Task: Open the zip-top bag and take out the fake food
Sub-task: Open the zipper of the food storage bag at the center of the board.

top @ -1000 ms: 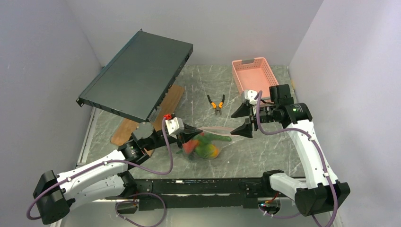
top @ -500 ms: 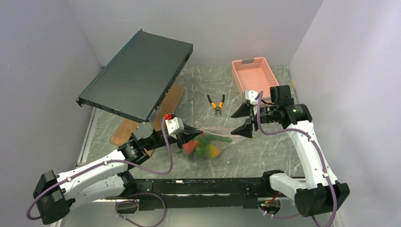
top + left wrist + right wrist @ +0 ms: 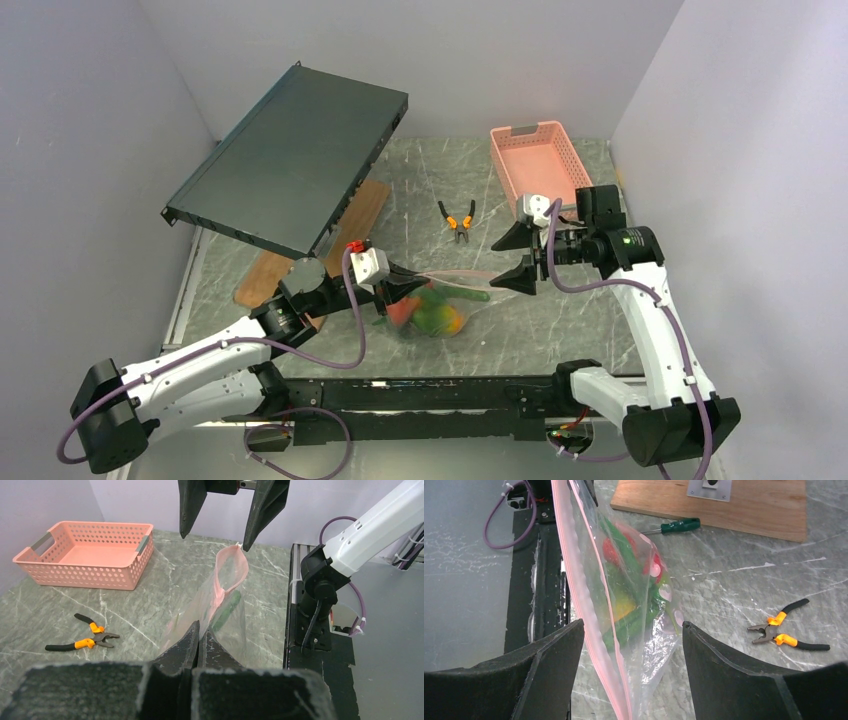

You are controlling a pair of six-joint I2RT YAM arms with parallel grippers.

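We were not far along with the job. The zip-top bag was near the front of the table, stretched out between the two arms. The left gripper had its two fingers squeezed tight together on one end of the bag, near the pink strip, and held that end up. The right gripper was at the other end with its fingers wide apart. The pink strip ran between them, but they were not pinching it. One finger looked very close to the bag's corner, and we could not tell if it touched. From the left wrist view the far end of the strip made a small loop, so we thought the mouth was open a little bit there. We could not tell how far the gap went. All the fake food that we could see was packed inside the bag, red, green and yellow pieces together. So we thought most of the work was left: grab the free end, pull the mouth open wide, and take the food out.
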